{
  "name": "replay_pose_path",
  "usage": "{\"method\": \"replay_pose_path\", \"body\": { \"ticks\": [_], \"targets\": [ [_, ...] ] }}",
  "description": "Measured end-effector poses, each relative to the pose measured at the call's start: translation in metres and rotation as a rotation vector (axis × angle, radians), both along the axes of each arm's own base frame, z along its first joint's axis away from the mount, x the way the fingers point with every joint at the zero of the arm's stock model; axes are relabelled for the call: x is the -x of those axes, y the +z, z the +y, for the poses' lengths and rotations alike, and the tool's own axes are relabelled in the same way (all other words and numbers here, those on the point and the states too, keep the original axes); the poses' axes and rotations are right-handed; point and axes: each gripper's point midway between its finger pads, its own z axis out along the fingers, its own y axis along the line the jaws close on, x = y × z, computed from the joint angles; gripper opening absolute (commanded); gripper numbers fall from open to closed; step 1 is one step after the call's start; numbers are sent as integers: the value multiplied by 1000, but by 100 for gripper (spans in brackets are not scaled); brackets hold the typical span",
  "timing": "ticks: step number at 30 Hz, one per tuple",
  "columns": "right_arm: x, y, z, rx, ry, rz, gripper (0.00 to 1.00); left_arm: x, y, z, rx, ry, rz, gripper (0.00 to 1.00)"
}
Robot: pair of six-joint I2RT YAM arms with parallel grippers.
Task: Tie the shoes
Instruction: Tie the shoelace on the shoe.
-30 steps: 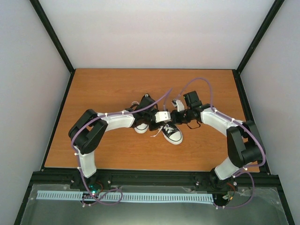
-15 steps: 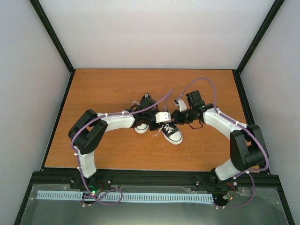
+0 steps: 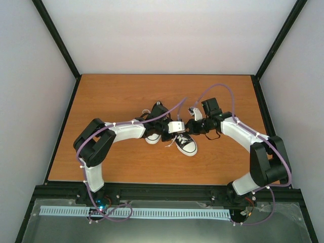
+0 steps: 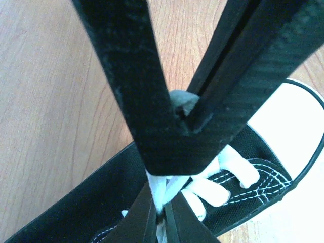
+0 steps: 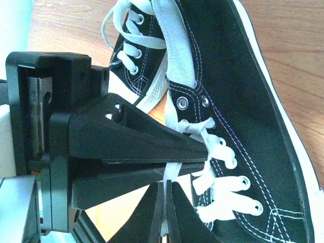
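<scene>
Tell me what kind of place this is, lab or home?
Most likely a lab robot cell, not a home. Plain white walls and a black frame box in a wooden tabletop. The left arm and right arm are bolted at its near edge, reaching over the shoes.

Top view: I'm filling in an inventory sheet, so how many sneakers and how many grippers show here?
Sneakers: 2
Grippers: 2 (left gripper, right gripper)
Total: 4
</scene>
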Motion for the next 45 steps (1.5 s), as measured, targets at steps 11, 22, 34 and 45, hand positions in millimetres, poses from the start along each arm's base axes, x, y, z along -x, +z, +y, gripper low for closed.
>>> {"method": "replay_pose_path", "body": {
  "ticks": [11, 22, 34, 45],
  "targets": [
    [2, 3, 1, -32, 0, 14, 3, 2, -10, 11, -21, 33, 65, 2],
    [5, 4, -3, -30, -3, 25, 3, 3, -9, 11, 1, 41, 92, 1],
    [10, 4, -8, -17, 1, 34, 3, 6, -8, 9, 20, 22, 90, 1],
    [8, 6, -7, -31, -14, 38, 3, 6, -8, 8, 24, 17, 85, 8]
  ]
}}
